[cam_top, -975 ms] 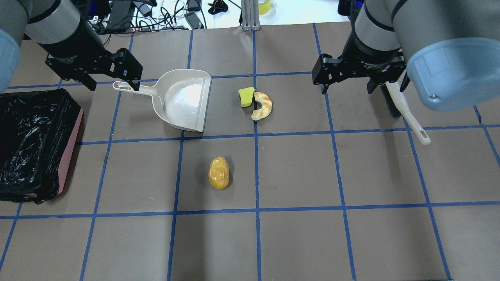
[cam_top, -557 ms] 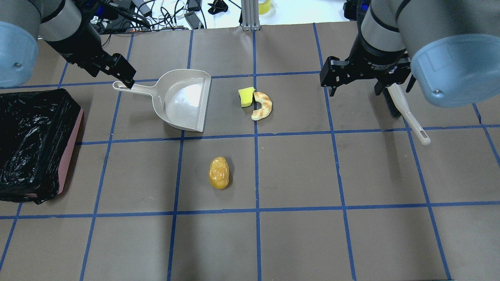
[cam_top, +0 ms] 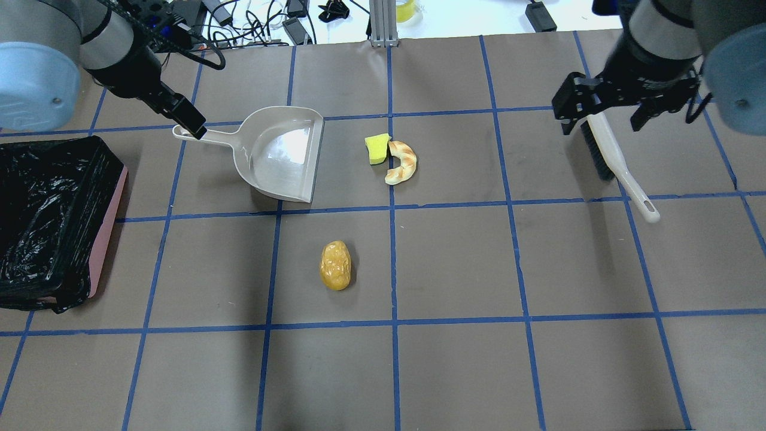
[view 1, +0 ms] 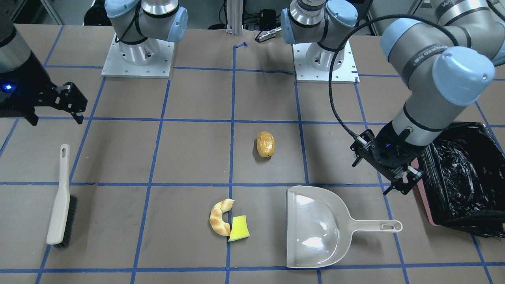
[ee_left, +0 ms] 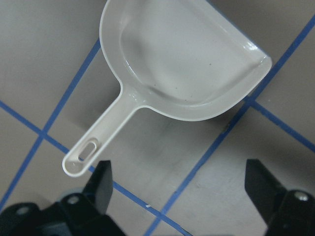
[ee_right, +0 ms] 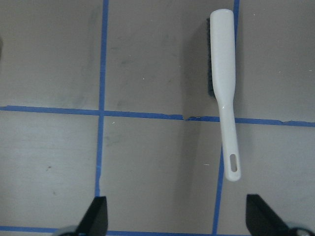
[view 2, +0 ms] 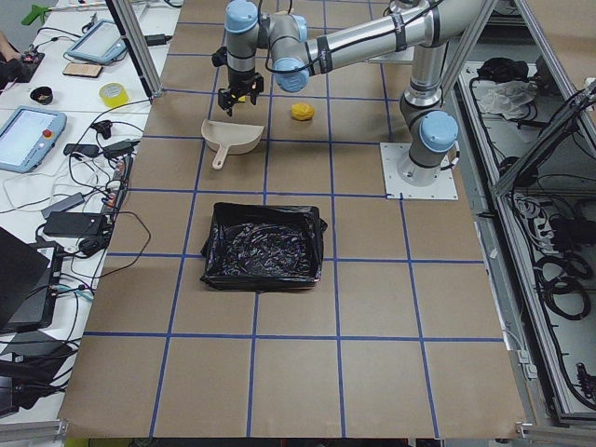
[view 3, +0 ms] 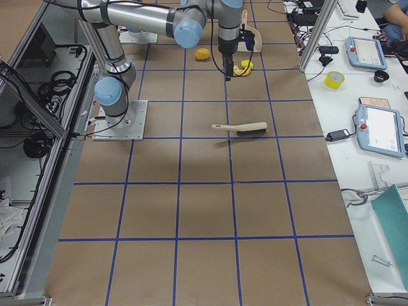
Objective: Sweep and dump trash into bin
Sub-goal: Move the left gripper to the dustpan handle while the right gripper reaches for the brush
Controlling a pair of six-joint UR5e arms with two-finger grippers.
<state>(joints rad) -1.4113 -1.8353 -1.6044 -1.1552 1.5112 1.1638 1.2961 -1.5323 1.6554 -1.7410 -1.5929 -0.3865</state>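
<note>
Nearest the robot, the potato-like lump (cam_top: 336, 265) is seen alone on the tabletop (cam_top: 455, 371). Farther out, the sponge chunk (cam_top: 377, 148) is found touching the croissant-like piece (cam_top: 402, 161), near the dustpan (cam_top: 281, 152). All three are judged light, the lump apt to roll and the sponge soft, so they are better swept than gripped. Hold is best taken on the handles of the dustpan and brush (cam_top: 610, 155). The left end effector (ee_left: 179, 189) is spread wide and empty above the dustpan handle, the right end effector (ee_right: 177, 216) likewise above the brush. The bin (cam_top: 54, 221) is set far left.
</note>
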